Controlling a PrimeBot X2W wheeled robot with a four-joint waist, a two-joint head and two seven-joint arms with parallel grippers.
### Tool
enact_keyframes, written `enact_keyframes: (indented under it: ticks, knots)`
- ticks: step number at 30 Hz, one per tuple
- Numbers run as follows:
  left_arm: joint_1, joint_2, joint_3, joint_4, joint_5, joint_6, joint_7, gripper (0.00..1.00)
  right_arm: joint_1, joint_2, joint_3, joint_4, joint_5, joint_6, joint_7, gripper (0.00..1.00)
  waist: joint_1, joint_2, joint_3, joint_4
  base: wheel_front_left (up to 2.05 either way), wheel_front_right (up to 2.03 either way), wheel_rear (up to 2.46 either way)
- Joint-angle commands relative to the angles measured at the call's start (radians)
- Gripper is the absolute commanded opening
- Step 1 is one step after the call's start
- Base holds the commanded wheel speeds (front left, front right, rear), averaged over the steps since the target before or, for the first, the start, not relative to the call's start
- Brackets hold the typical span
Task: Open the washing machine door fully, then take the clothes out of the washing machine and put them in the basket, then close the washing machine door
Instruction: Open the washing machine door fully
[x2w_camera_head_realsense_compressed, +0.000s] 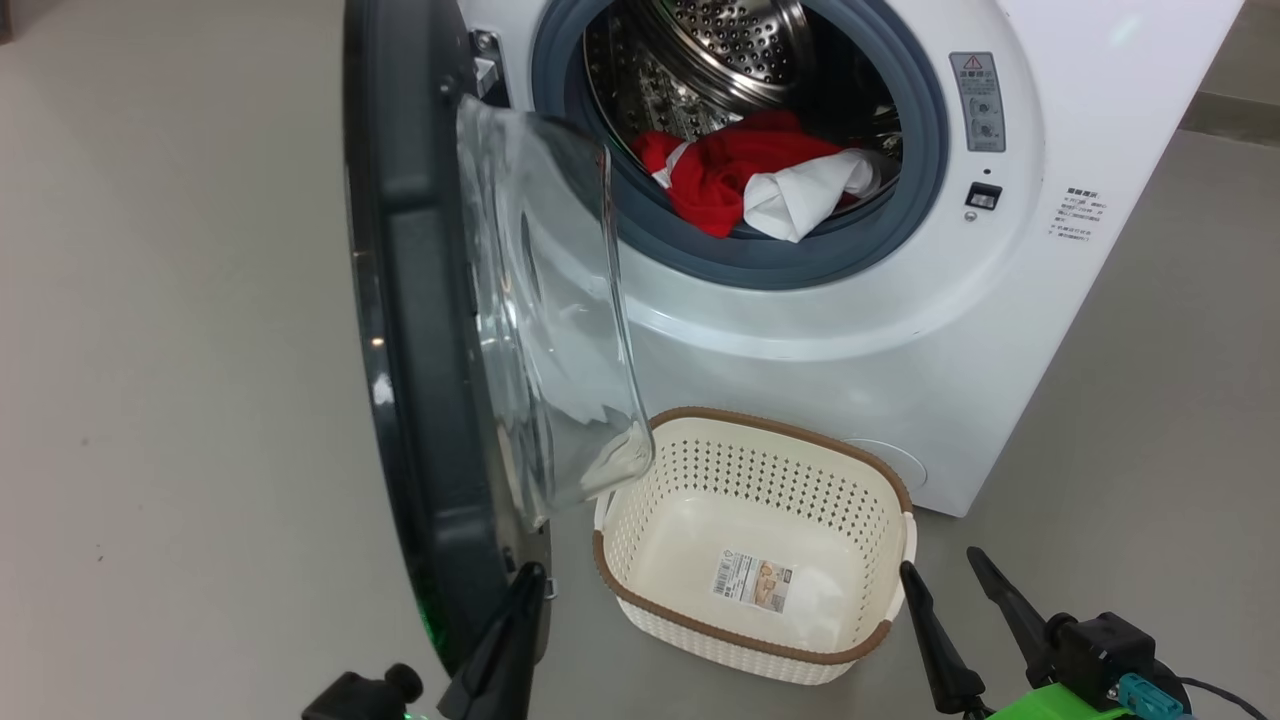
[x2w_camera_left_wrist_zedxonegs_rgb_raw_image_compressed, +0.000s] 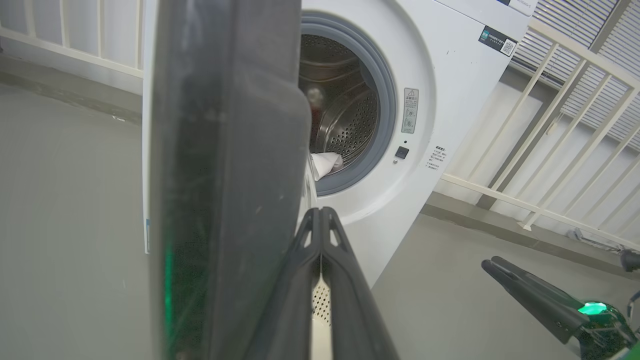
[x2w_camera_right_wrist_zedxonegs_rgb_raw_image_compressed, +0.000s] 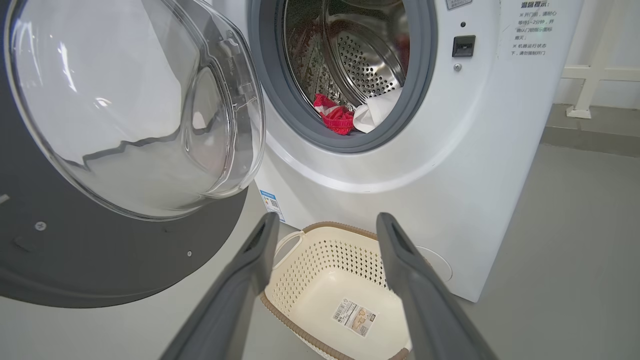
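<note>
We hold our left gripper (x2w_camera_head_realsense_compressed: 525, 590) shut and empty beside the door (x2w_camera_head_realsense_compressed: 420, 330), right gripper (x2w_camera_head_realsense_compressed: 937, 560) wide open, empty; the door's bulging glass could snag clothes (x2w_camera_head_realsense_compressed: 730, 175).

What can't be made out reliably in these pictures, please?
- Left wrist view: the washing machine door hides most of the clothes.
- Head view: the top pieces hide any clothes beneath; count unclear.
- Right wrist view: the bottom edge cuts off the near side of the basket.
- Head view: print on the warning label is too small.
</note>
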Motion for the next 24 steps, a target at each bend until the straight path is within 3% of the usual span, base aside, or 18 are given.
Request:
enact_keyframes:
  ticks: [1,11,24]
  knots:
    - [-0.037,0.003,0.059,-0.01,0.001,0.01,-0.005,0.0,-0.032,-0.003,0.021,-0.029,-0.001,0.005,-0.01,1.0,0.0,0.0,0.0,0.003,0.0,0.0,0.0]
    - [-0.021,0.003,0.177,-0.001,0.026,0.0,-0.005,0.0,-0.033,-0.001,0.016,-0.039,-0.003,0.005,-0.01,1.0,0.0,0.0,0.012,0.025,0.0,0.0,0.0]
    - [-0.052,0.011,0.423,0.028,0.075,-0.033,-0.005,0.0,-0.049,-0.001,0.01,-0.047,-0.019,0.005,-0.01,1.0,0.0,0.0,0.052,0.04,0.0,0.0,0.0]
